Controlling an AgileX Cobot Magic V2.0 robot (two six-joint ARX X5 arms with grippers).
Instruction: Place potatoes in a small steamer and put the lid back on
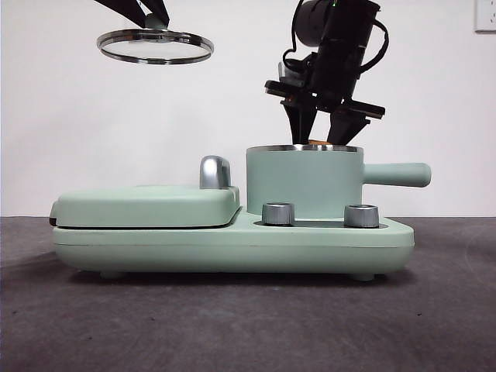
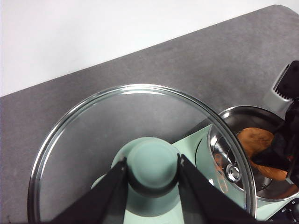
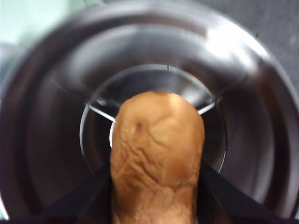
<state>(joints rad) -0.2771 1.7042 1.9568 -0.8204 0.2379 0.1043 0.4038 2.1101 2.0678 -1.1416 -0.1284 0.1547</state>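
The right gripper (image 1: 322,133) has its two black jaws closed on either flank of the oblong orange-brown potato with cracked matte skin (image 3: 156,158), and holds it end-down just inside the mouth of the mint-green cylindrical steamer pot with the steel rim and straight side handle (image 1: 304,182); in the right wrist view the lump hangs over the middle of the bright steel interior, above a ring-shaped insert at the bottom. To do this step well, the potato should probably go lower before release, kept central so it does not knock the rim, and the jaws should open only enough to free it, then rise straight up. The left gripper (image 2: 152,163) is clamped on the small mint-green knob of the round glass lid with the steel rim (image 1: 155,45), holding it level in the air, above the flat green griddle cover (image 1: 147,205) and well off to the side of the pot. It should wait until the right arm clears the opening. The whole appliance stands on the dark grey bench (image 1: 248,325).
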